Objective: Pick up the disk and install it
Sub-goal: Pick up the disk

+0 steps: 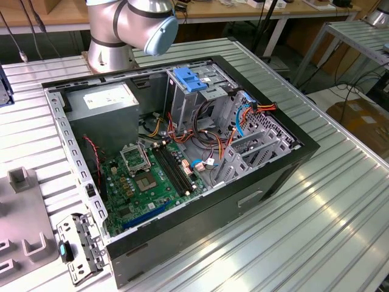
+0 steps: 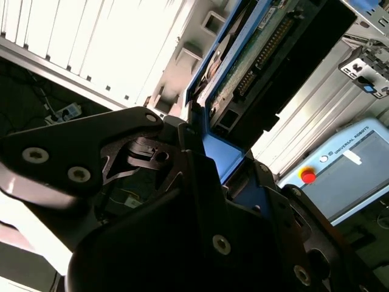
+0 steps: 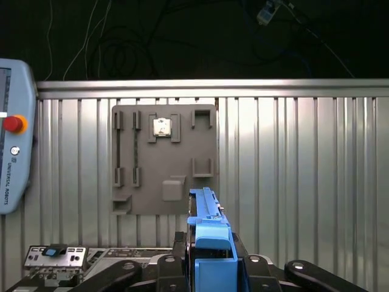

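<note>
Ribbed aluminium worktop [image 1: 316,231] carries one open computer case [image 1: 182,234] at its middle, with wooden benches [image 1: 231,9] in the room behind. One grey fixture plate [image 3: 146,182] lies near a worktop edge, close to one teach pendant [image 3: 12,152] with a single red button [image 3: 12,124] and small print along its rim. One gripper [image 3: 209,258] is clenched on the one disk [image 3: 205,210], grasping its blue rails and holding it above the worktop, outside the case.

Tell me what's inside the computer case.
A green motherboard, a grey power supply, a metal drive cage with a blue latch, and coloured cables. The cage walls and cables hide the bays and the floor beneath them. The disk is in the gripper.
</note>
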